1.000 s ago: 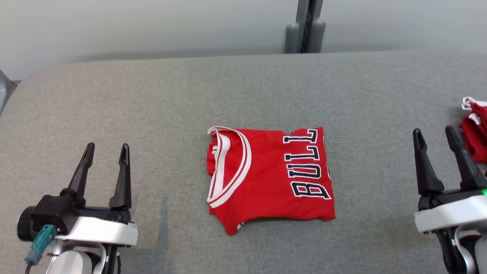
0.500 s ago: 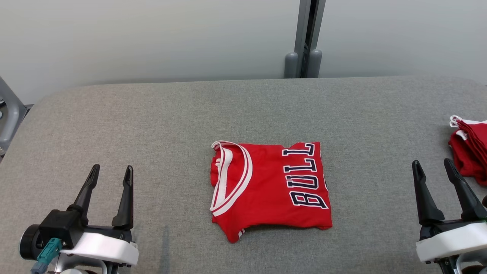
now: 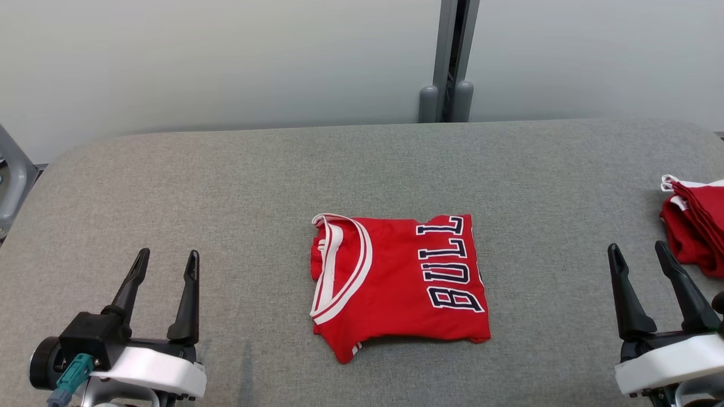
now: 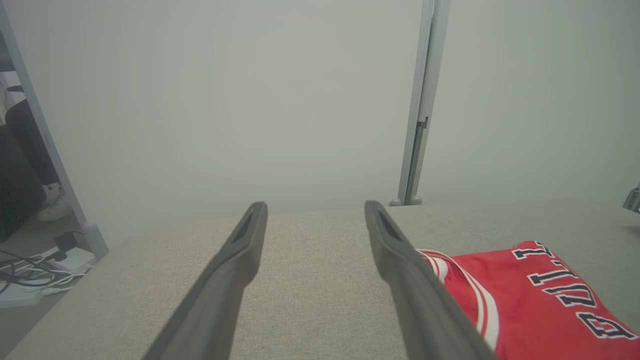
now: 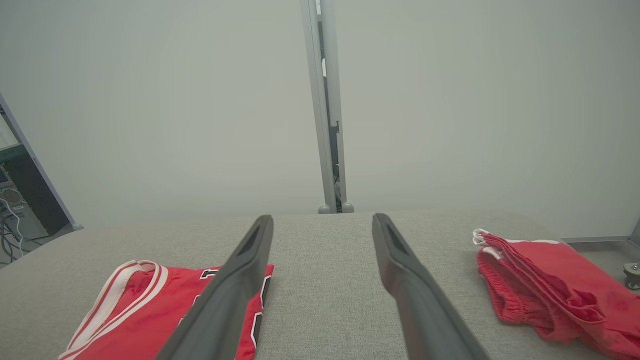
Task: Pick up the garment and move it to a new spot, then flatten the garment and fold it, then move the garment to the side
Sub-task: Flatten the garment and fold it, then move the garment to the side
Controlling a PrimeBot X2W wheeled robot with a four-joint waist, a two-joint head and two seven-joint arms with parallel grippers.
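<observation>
The garment is a red jersey with white trim and dark lettering, folded into a rough square in the middle of the grey table. It also appears in the left wrist view as the garment and in the right wrist view as the garment. My left gripper stands open at the lower left, well apart from it, fingers empty. At the lower right my right gripper is open too, with nothing between its fingers. Along each wrist view, the left gripper and the right gripper point over bare table.
A second pile of red cloth lies at the table's right edge, just beyond my right gripper, seen as red cloth from the right wrist. A grey post stands against the pale wall behind the table. Cables lie on the floor to the left.
The whole head view has shifted, so the camera has tilted up: more wall shows and everything sits lower in frame. The garment and both open grippers keep their places relative to the table.
</observation>
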